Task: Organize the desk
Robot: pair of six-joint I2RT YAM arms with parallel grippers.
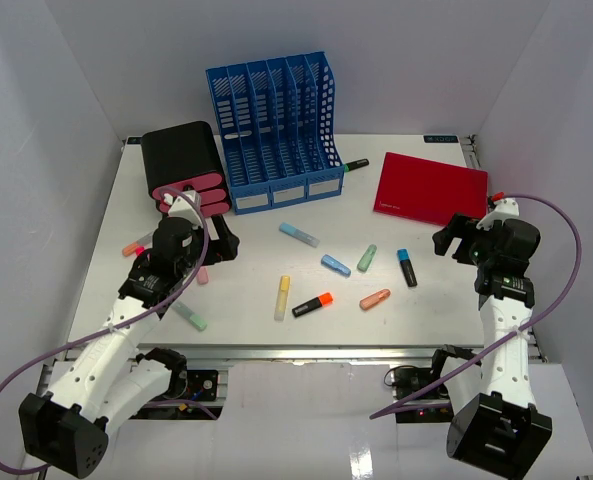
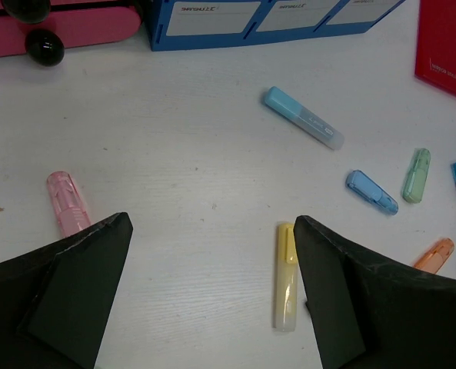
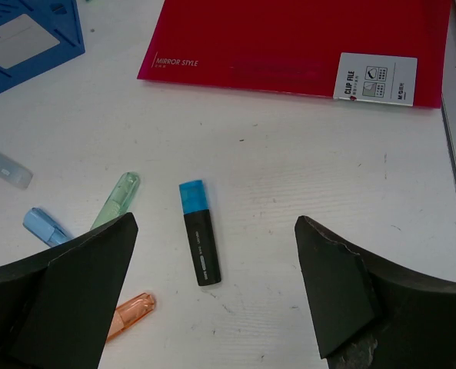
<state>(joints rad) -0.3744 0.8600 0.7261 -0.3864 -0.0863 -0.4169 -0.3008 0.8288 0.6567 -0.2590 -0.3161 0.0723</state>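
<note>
left fingers (image 2: 74, 292) stood apart, empty | right fingers (image 3: 351, 292) stood apart, empty, above black marker (image 3: 199, 242) | tabletop (image 1: 436, 290) lay beneath both, blue file rack (image 1: 276, 130) at its 12 o'clock, red folder (image 1: 431, 188) at 2 o'clock

Seen from my console: bare desk (image 2: 174, 154) lies between the wide-spread jaws of my left gripper (image 2: 212, 223). A yellow marker (image 2: 286, 277) hugs the inside of the right-hand jaw, and a pink marker (image 2: 68, 203) pokes out just ahead of the left-hand one. Straight ahead the way is open as far as the blue rack (image 2: 212, 23) and the case (image 2: 74, 31). My right gripper (image 3: 216, 221), jaws apart, has a black marker (image 3: 200, 242) lying between them and a green marker (image 3: 116, 198) near the left-hand jaw. The red folder (image 3: 289, 38) bars the far side.
</note>
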